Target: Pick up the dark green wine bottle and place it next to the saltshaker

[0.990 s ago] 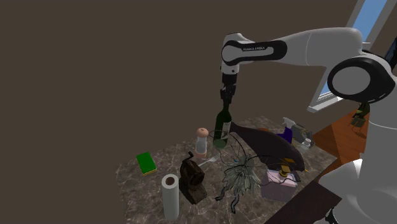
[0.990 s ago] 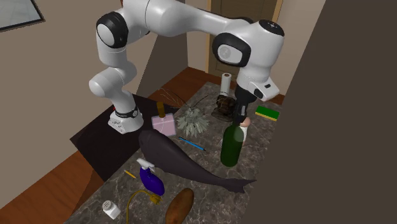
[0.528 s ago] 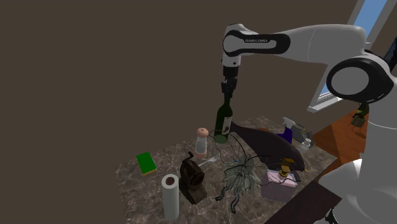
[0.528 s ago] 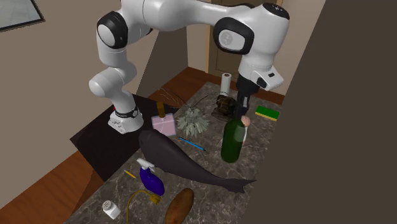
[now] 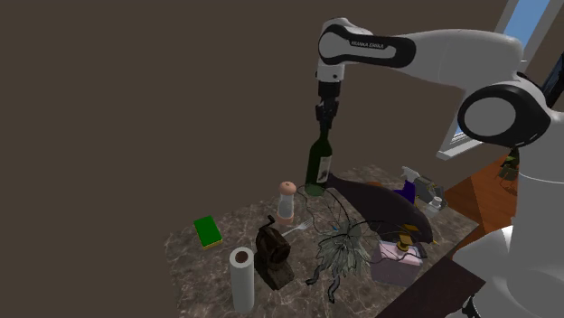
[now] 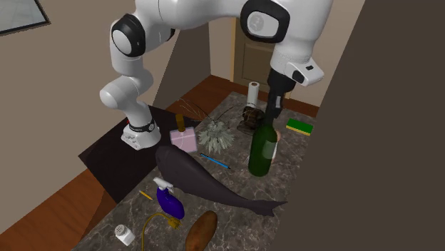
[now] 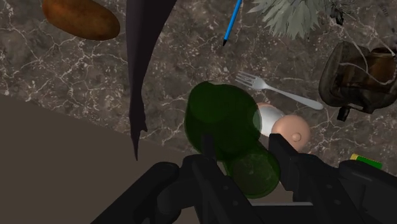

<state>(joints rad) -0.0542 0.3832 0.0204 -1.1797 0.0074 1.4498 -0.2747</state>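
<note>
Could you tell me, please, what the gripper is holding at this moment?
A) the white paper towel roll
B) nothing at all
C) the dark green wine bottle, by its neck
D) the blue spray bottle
C: in the shoulder view the gripper is shut on the neck of the dark green wine bottle, which hangs upright beneath it.

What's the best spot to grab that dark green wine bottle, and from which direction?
By the slim neck, from straight above. The wine bottle is upright, so its neck points up, and its body looks too wide for the gripper, which is shut on the neck now.
</note>
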